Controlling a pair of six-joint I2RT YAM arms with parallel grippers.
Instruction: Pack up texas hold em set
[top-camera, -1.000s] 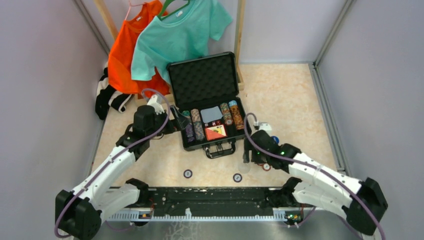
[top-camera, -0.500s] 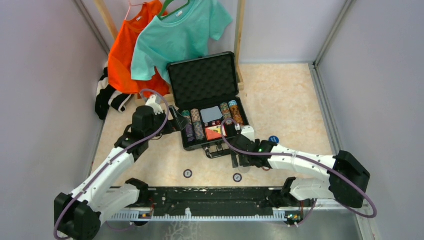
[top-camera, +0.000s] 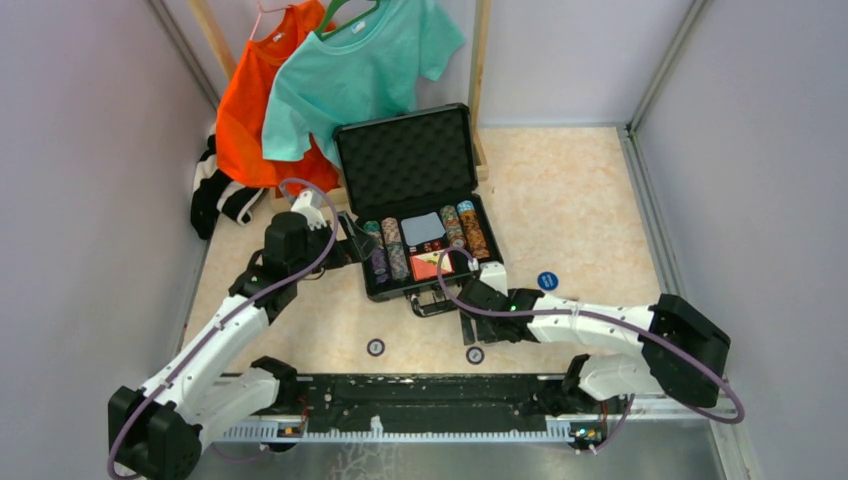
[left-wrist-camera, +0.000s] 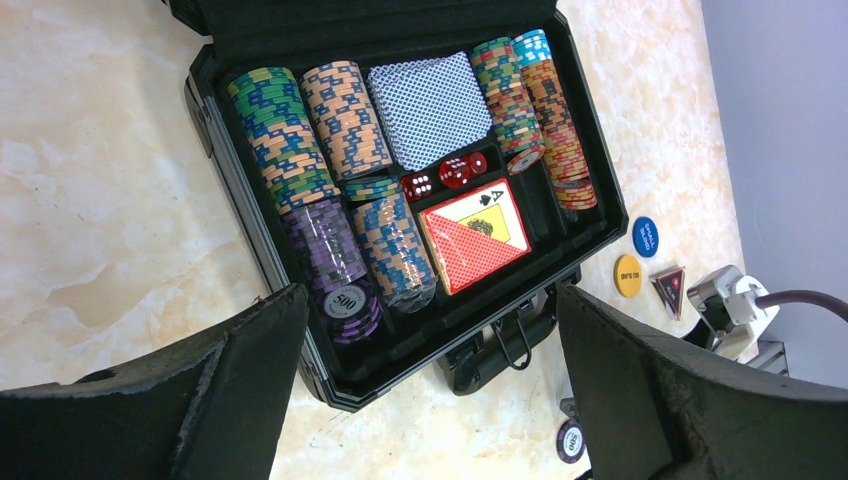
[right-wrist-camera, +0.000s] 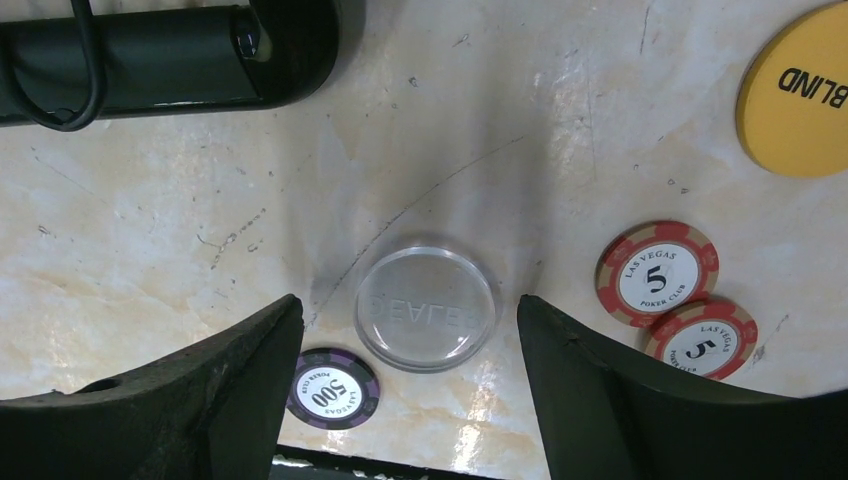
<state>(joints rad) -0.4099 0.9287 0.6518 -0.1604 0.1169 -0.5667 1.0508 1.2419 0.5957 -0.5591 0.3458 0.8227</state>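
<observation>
The black briefcase (top-camera: 372, 285) lies open, its foam lid (top-camera: 405, 160) upright. Inside are rows of poker chips (left-wrist-camera: 290, 140), a red-orange card box (left-wrist-camera: 473, 235) and red dice (left-wrist-camera: 445, 178). My left gripper (left-wrist-camera: 430, 300) hovers open at the case's left side. My right gripper (right-wrist-camera: 408, 330) stands open, low over the table in front of the handle (right-wrist-camera: 150, 70), with a clear dealer button (right-wrist-camera: 427, 308) lying between its fingers. Beside it lie a purple 500 chip (right-wrist-camera: 332, 388), two red 5 chips (right-wrist-camera: 657, 273) and a yellow button (right-wrist-camera: 800, 95). A blue button (top-camera: 546, 281) lies further right.
Another purple chip (top-camera: 375, 347) lies near the front rail (top-camera: 420, 400). An orange shirt (top-camera: 250, 110) and a teal shirt (top-camera: 350, 70) hang on a wooden rack behind the case. A black-and-white garment (top-camera: 215, 190) lies at back left. Grey walls close both sides.
My right arm has come down a little near the case's handle, over the dealer button. The left arm has stayed put.
</observation>
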